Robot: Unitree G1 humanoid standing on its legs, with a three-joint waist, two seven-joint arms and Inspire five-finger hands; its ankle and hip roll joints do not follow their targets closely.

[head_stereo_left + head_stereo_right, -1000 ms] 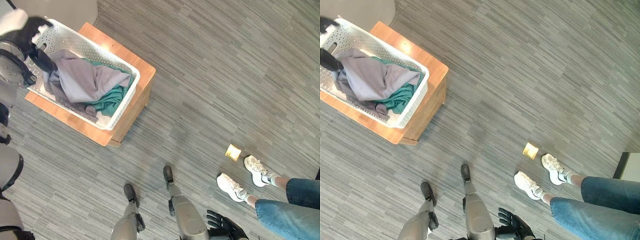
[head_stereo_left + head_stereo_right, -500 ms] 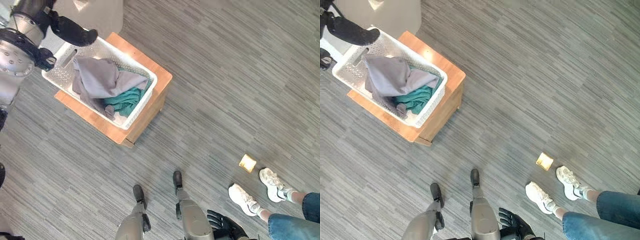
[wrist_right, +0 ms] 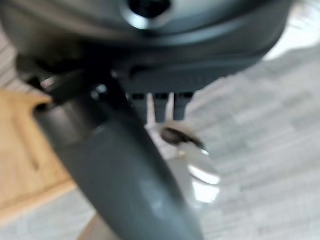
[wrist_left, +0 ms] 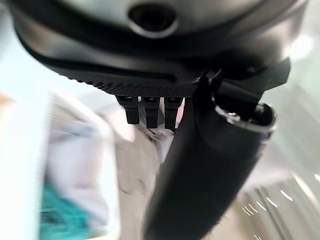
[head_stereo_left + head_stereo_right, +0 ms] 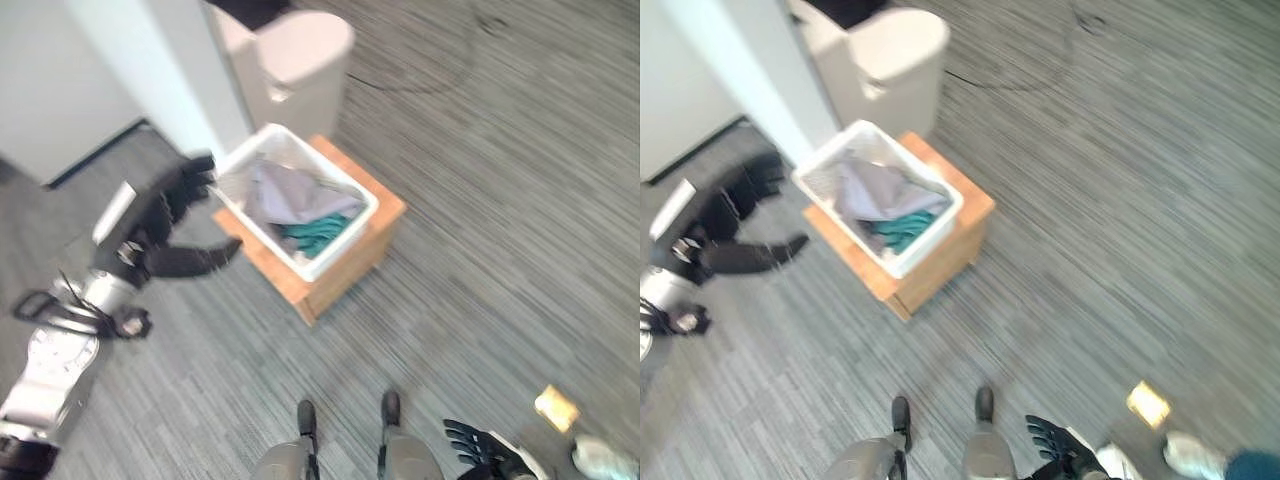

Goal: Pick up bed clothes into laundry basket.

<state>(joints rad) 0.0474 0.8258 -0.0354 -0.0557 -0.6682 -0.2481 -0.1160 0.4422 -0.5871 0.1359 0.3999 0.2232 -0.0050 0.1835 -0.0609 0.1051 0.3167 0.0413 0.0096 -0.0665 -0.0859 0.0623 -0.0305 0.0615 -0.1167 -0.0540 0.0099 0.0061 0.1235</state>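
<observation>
A: Two garments sit in the laundry basket (image 5: 350, 225) from what I see: a grey cloth (image 5: 285, 190) heaped over a teal one (image 5: 315, 235). The basket stands on a low wooden table (image 5: 375, 245), just past my left hand (image 5: 165, 215).

B: Is that hand carrying anything?

A: No. Its fingers (image 5: 195, 170) are spread straight and empty, tips right at the basket's near rim, thumb reaching toward the table corner. My right hand (image 5: 1065, 460) hangs low, well apart from the basket, fingers relaxed and holding nothing.

B: What worries you?

A: I'd guess a careless sweep of those left fingers could knock the rim and slide the basket off the table. A pale round bin (image 5: 300, 60) stands beyond the basket, so I could clip that too
</observation>
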